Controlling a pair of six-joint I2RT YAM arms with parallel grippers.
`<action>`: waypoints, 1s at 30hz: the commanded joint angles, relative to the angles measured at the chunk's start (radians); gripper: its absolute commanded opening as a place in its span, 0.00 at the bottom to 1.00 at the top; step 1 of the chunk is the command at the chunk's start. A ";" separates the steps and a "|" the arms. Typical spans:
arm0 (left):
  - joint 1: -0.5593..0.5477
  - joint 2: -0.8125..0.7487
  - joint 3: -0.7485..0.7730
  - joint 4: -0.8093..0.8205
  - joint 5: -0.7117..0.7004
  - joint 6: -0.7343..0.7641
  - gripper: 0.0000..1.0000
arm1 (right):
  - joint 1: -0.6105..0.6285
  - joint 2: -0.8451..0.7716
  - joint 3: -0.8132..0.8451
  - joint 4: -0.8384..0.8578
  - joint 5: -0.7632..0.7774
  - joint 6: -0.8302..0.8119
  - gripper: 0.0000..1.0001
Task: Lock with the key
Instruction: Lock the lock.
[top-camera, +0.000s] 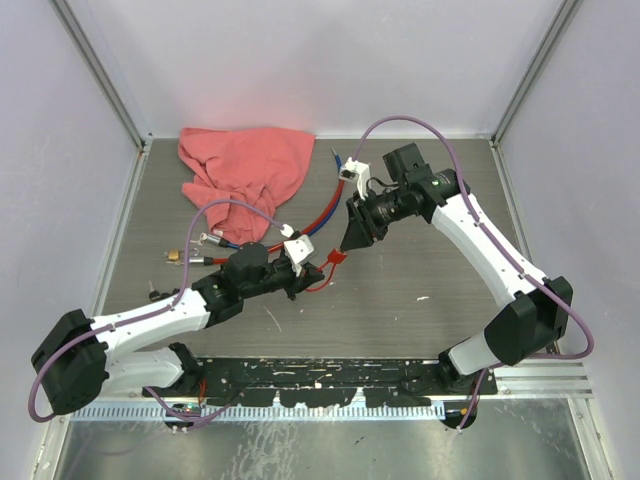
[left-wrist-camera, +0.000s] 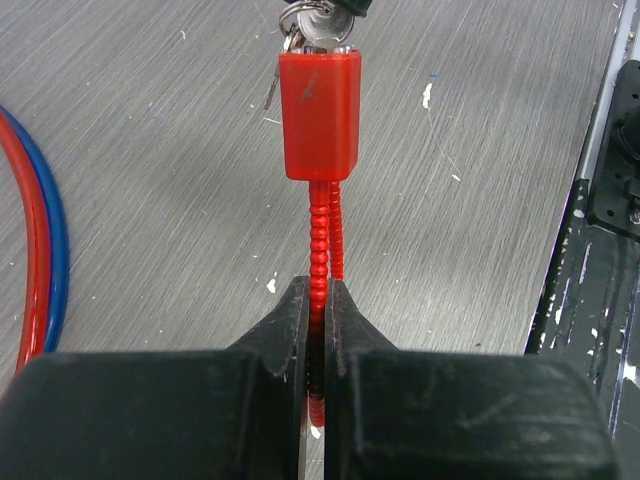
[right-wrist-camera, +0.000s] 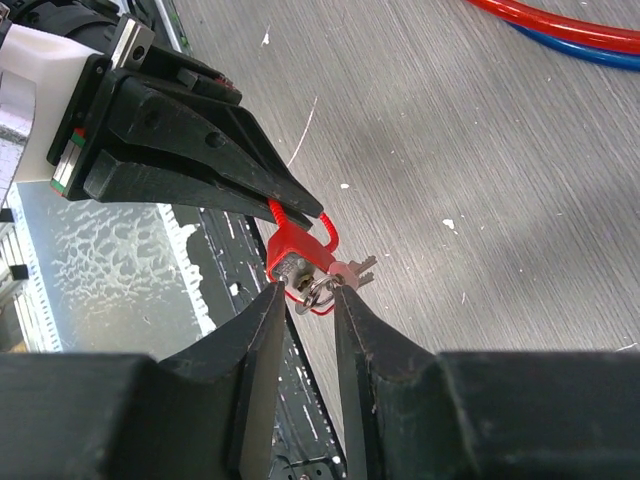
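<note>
A small red padlock (left-wrist-camera: 319, 115), a smooth plastic block on a ribbed red cable (left-wrist-camera: 318, 225), shows at top centre of the left wrist view, over a grey brushed table (left-wrist-camera: 150, 150). Just below it, the left claw (left-wrist-camera: 318, 300) is pinched tight on the cable. The right claw (right-wrist-camera: 308, 292), narrowly parted, flanks the metal keys (right-wrist-camera: 355, 268) at the padlock's end; I cannot tell whether it grips them.

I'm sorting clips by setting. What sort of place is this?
Probably a robot lab test cell: a grey table boxed in by white walls, two robot arms bolted at its near edge, plus a red cable lock and a pink cloth.
</note>
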 joint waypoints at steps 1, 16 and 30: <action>-0.006 -0.032 0.049 0.051 -0.010 0.019 0.00 | 0.009 -0.007 0.012 0.012 0.001 -0.007 0.31; -0.003 -0.038 0.015 0.076 0.045 0.011 0.00 | 0.016 -0.032 -0.013 -0.045 -0.049 -0.209 0.04; 0.081 0.073 0.091 0.069 0.475 -0.114 0.00 | 0.018 -0.194 -0.157 -0.168 -0.177 -0.934 0.01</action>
